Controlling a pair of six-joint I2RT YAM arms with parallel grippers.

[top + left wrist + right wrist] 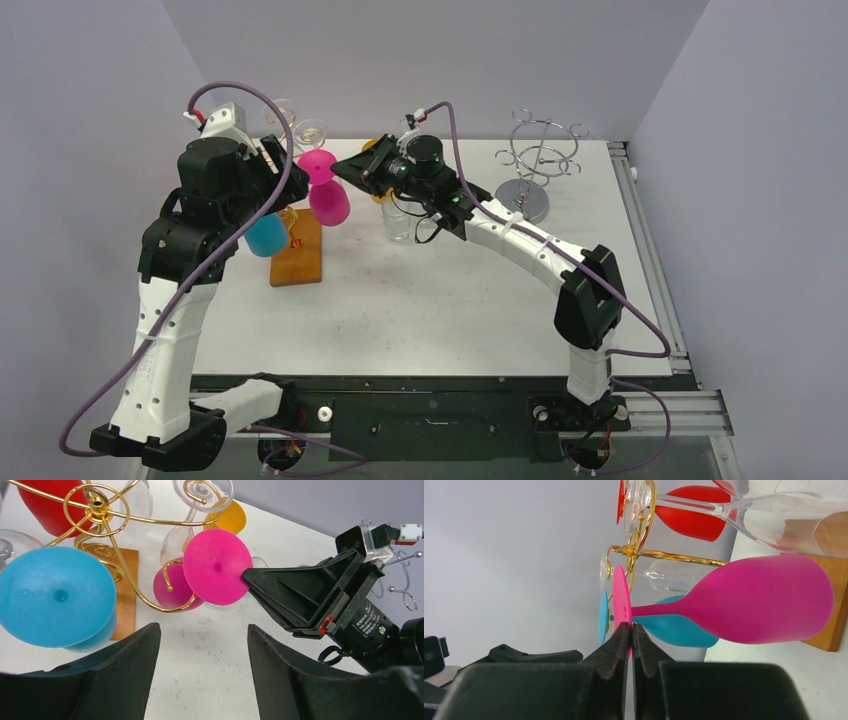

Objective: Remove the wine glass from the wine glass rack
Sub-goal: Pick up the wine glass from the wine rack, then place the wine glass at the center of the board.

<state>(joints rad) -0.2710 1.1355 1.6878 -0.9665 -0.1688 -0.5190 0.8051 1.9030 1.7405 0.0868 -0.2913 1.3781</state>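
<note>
The near part of the white desk [430, 310] is bare in front of the 2 arm bases. Farther back on the left, the left end effector [202, 630] is partly open and holds nothing. It hangs above the glasses and looks down on them.

The pink wine glass [327, 190] hangs upside down at the gold rack [97, 502], on the far left of the desk. Its flat round foot is on top and its bowl is below. So its long stem runs up and down, leaning a little.

The right end effector [628, 630] reaches in from the right. Its 2 fingers are pinched almost shut on the edge of the pink foot. The glass lies just left of it, touching it.

I think the right arm is the one to do the job, because it has the glass. The foot looks to be at the open end of its gold hook, but I cannot tell if it is all the way out. The next move may be a sideways slide toward the right.

A blue glass [55, 595] hangs close by on the left. A silver rack [540, 150] stands far off on the right.
</note>
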